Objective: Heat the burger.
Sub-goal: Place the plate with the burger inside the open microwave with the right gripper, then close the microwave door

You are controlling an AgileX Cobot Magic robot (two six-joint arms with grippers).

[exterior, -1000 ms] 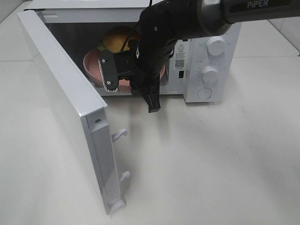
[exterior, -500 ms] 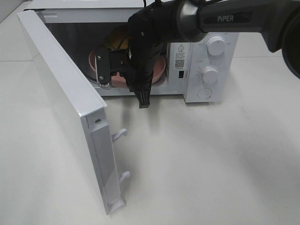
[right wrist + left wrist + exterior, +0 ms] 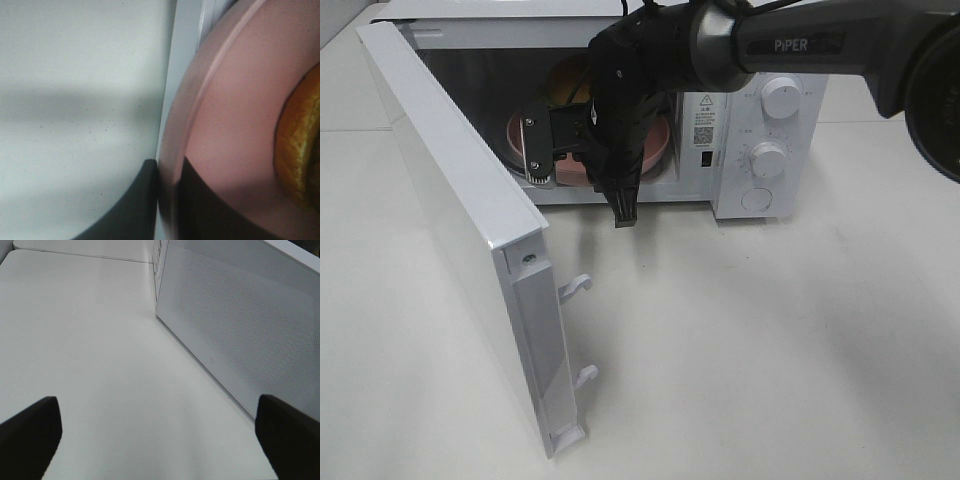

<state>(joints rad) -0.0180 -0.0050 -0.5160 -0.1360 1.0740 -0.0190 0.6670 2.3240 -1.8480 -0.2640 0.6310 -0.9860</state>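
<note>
Tabletop (image 3: 770, 350), plain white, bears open microwave (image 3: 792, 150) with plate (image 3: 518, 136) and burger (image 3: 563, 82) inside.

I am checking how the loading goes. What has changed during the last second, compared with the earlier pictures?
The right gripper, clamped on the rim of the pink plate, pushed the plate with the burger a little deeper into the microwave. It still pinches the rim. The door stayed wide open.
</note>
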